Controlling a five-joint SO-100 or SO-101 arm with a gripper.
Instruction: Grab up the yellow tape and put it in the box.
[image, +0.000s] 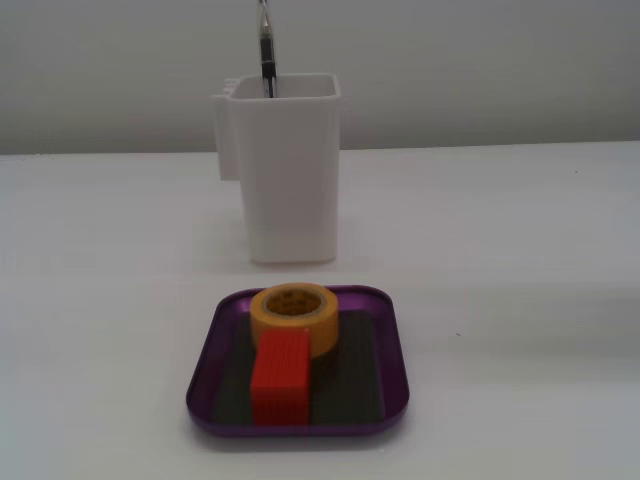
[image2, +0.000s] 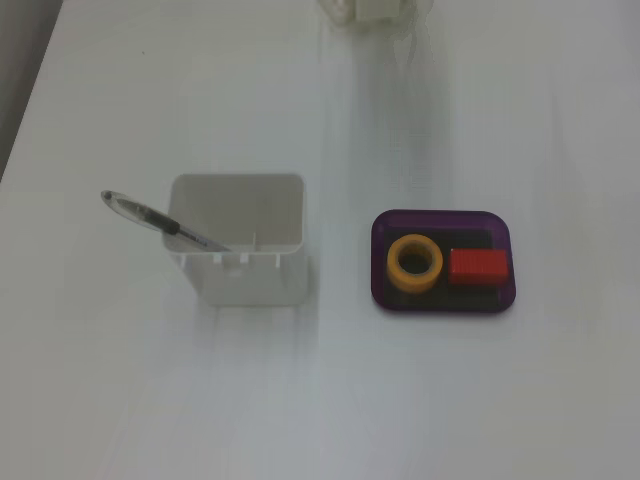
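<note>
The yellow tape (image: 290, 332) lies flat inside the purple box (image: 204, 378), in its half toward the white container, and touches a red block (image: 280, 376). In the other fixed view the tape (image2: 396, 264) sits in the left half of the box (image2: 440, 215) with the red block (image2: 478, 267) to its right. Part of the gripper shows at the top edge of that view.
A tall white pen-holder container (image: 290, 180) with a pen (image: 266, 50) in it stands behind the box; it shows left of the box (image2: 250, 280) in the other view. The gripper is cut off by the top edge there.
</note>
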